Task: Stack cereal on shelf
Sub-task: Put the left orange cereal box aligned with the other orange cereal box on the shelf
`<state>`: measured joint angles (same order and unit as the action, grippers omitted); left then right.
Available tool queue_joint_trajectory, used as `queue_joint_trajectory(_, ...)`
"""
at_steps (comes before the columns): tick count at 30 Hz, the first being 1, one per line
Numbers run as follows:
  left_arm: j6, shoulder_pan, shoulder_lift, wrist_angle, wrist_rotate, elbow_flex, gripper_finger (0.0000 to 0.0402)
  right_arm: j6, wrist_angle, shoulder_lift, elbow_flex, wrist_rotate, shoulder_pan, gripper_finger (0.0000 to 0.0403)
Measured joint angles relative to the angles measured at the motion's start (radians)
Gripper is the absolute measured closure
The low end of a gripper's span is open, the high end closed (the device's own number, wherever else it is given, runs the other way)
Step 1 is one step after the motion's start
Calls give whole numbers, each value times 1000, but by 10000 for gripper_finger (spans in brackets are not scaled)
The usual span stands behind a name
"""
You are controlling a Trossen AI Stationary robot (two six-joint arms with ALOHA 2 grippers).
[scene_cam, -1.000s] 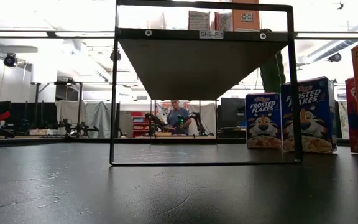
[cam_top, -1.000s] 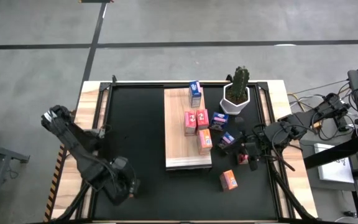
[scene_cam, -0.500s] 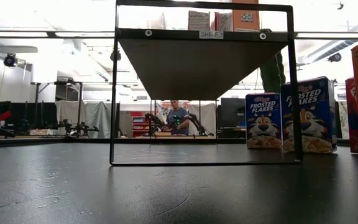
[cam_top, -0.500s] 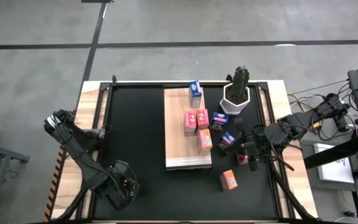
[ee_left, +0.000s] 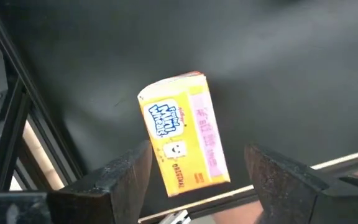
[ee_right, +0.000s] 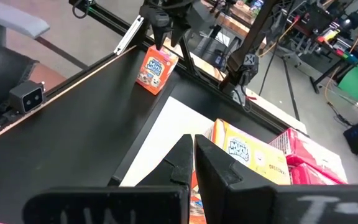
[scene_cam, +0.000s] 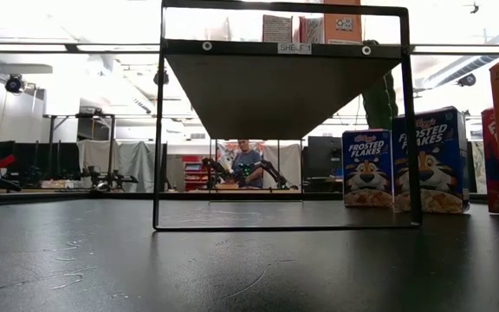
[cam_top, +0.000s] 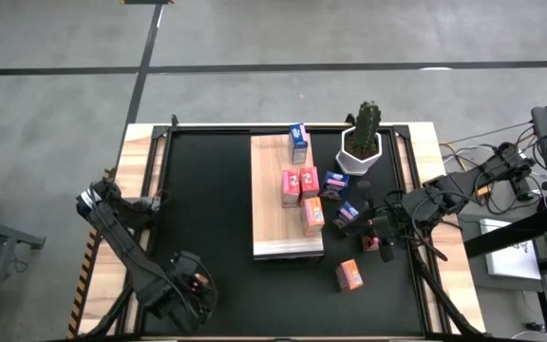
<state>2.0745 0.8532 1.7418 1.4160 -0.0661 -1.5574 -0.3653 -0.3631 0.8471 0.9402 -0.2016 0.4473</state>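
Observation:
My left gripper [cam_top: 190, 293] is open near the table's near left corner. It points down over an orange cereal box [ee_left: 182, 134] that stands on the black mat [cam_top: 207, 209]. Its fingers stand on either side of the box, apart from it. The gripper hides this box in the high view; the box also shows in the right wrist view [ee_right: 155, 68]. The light wood shelf [cam_top: 273, 223] carries a blue box [cam_top: 298, 142], two pink-red boxes [cam_top: 299, 183] and an orange box [cam_top: 311, 217]. My right gripper [cam_top: 368, 231] is shut and empty, right of the shelf.
A white-potted cactus [cam_top: 361, 142] stands at the back right. Two blue boxes [cam_top: 340, 198] stand on the mat between the shelf and my right gripper. An orange box [cam_top: 349, 275] stands near the front right. A black frame rail [cam_top: 160, 142] borders the mat.
My left arm has folded back, and its gripper has gone a little toward the table's near edge, over the orange box.

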Motion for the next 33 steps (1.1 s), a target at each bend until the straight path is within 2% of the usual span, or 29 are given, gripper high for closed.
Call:
queue_joint_trajectory(22,35,18,44,13,-29,36,162,55,-39,0,-10,0,0,394)
queue_joint_trajectory(26,24,18,51,7,-29,36,181,59,-45,0,-10,0,0,394)
queue_joint_trajectory(33,6,18,51,-13,-28,36,239,59,-45,0,-10,0,0,394)
